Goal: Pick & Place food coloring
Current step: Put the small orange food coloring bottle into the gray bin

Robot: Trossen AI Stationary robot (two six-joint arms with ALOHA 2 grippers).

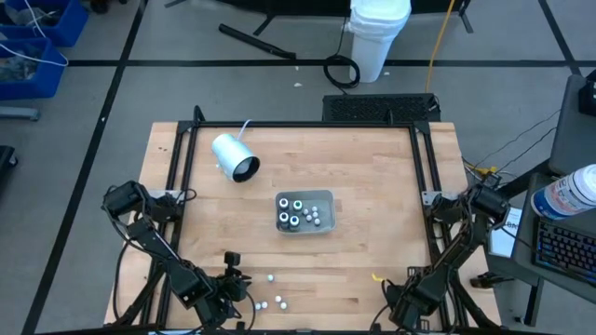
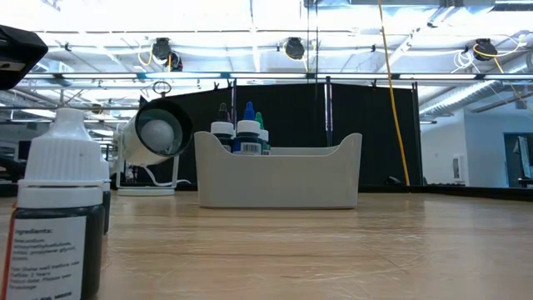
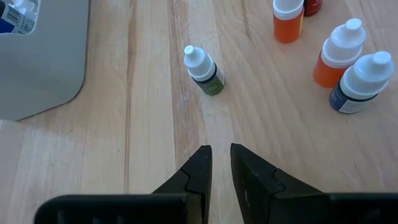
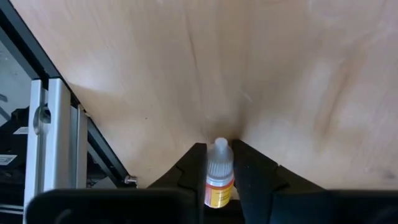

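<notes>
Grey tray (image 1: 325,197) sits mid-table, holding several upright food coloring bottles (image 1: 296,212), dark with white or teal tops. More bottles (image 1: 270,301) stand loose on the wood near the front edge. Left gripper (image 3: 221,163), just beside them, has its fingers nearly together and grips nothing. Right gripper (image 4: 219,165), front right, is clamped on a small orange-labelled bottle (image 4: 219,174). White cylinder (image 1: 234,156) lies behind.

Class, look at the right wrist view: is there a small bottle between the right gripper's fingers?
Yes, a white-capped bottle with a yellow label stands between the right gripper fingers.
</notes>
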